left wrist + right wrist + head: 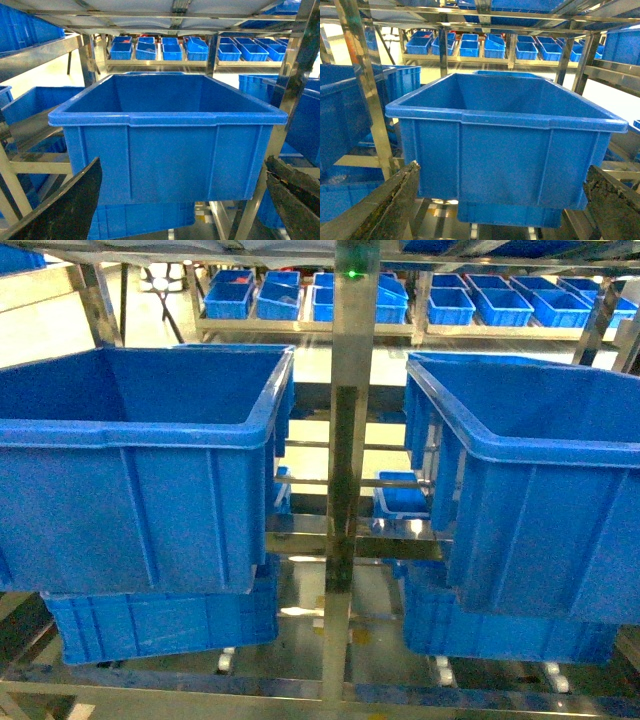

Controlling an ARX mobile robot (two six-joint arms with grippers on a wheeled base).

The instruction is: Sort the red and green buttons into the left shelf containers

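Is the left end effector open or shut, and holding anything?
Open: the left end effector has its black fingers spread at the frame's edges, nothing between them, facing a large blue plastic bin.

Warehouse or factory storeroom: steel racking stacked with blue plastic bins (small ones shelved behind).

Two large bins sit side by side on the rack: left bin, right bin, with an upright post between them. Another bin sits under each. Behind, a far shelf carries a row of small bins.
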